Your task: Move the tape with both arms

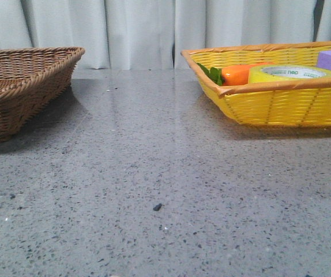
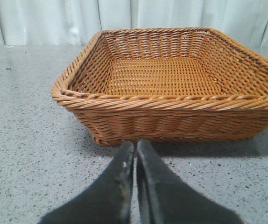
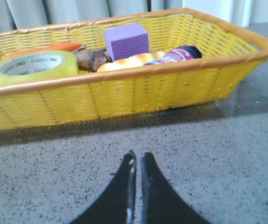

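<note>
The tape (image 1: 294, 73) is a yellow roll with a white core and green lettering. It lies flat in the yellow basket (image 1: 281, 104) at the right back; it also shows in the right wrist view (image 3: 31, 67). My right gripper (image 3: 137, 156) is shut and empty, low over the table in front of that basket. My left gripper (image 2: 135, 145) is shut and empty, just in front of the brown wicker basket (image 2: 171, 105). Neither gripper shows in the front view.
The yellow basket (image 3: 138, 88) also holds an orange toy carrot (image 1: 240, 74), a purple block (image 3: 126, 41), a bread-like piece (image 3: 124, 61) and a dark tube (image 3: 180, 54). The brown basket (image 1: 21, 86) stands at the left back and is empty. Grey speckled table (image 1: 154, 190); curtain behind.
</note>
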